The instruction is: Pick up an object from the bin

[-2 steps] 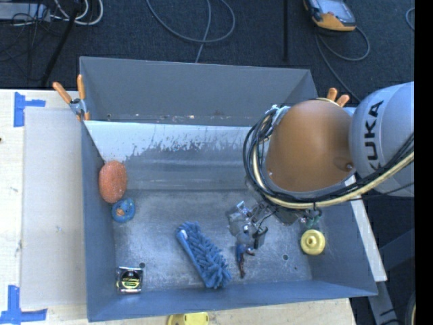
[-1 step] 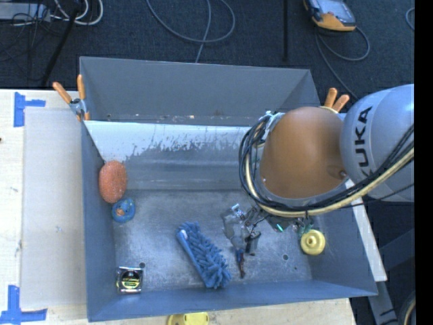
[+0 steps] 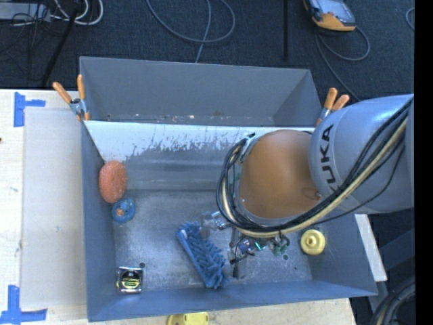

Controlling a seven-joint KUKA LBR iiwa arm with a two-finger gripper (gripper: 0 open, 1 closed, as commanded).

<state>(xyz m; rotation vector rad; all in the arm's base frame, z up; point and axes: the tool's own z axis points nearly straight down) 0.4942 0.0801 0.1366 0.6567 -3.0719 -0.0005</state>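
Hanging low over the bin (image 3: 162, 225) floor, the claw (image 3: 237, 259) has a blue bristled brush (image 3: 201, 254) just to its left; whether it is spread or pressed together cannot be determined. Yellow round piece (image 3: 312, 242) near its right; orange ball (image 3: 113, 180) far left.

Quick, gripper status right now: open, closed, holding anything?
Gripper: cannot be told from this view; it is down right beside the blue brush.

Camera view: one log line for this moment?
pincer low in bin | beside: blue brush, at its view-right edge | near: yellow disc | grasp: cannot tell
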